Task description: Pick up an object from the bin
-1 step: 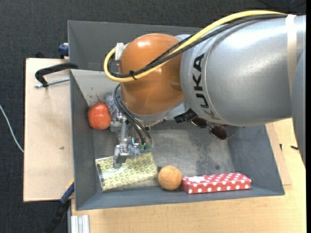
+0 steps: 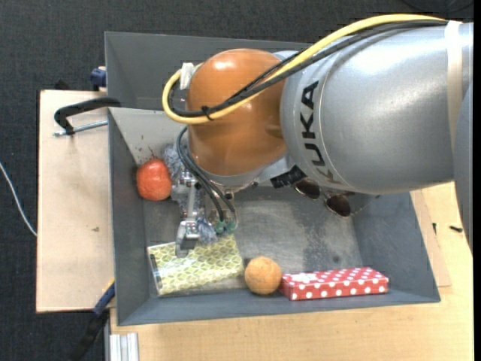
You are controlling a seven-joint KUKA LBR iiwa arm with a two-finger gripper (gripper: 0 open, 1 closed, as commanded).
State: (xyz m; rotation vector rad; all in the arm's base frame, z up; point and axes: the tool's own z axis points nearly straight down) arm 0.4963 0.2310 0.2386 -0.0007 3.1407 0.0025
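Five loose things counted in the grey metal bin [image 2: 126, 232], one of each kind. One red-orange ball [image 2: 154, 180] at the middle left of the frame, close to the bin's left wall. One flat packet with a green-and-yellow pattern [image 2: 203, 268] at the lower left of the bin floor, long side along the lower wall. One tan ball [image 2: 262, 275] just to the right of that packet, touching it or very nearly so. One long red box with white dots [image 2: 336, 284] next in the row, left end just beside the tan ball, stretched along the lower wall towards the lower right. One pair of sunglasses with brown lenses [image 2: 338, 204] at the centre right of the floor, partly hidden under the arm. All five resting straight on the bin floor, with bare grey floor between the sunglasses and the bottom row.

Reaching in from the right of the frame: the thick silver arm [image 2: 376, 104], crossing the upper half of the bin and ending in a rounded orange cover [image 2: 233, 111] at upper centre, with a yellow cable [image 2: 331, 36] looped over it. Hanging from under that cover towards the lower left: the gripper [image 2: 188, 239], tip over the upper left corner of the patterned packet, below and right of the red-orange ball and apart from it. Impossible to tell whether spread or pressed together, or whether touching the packet or just above it.
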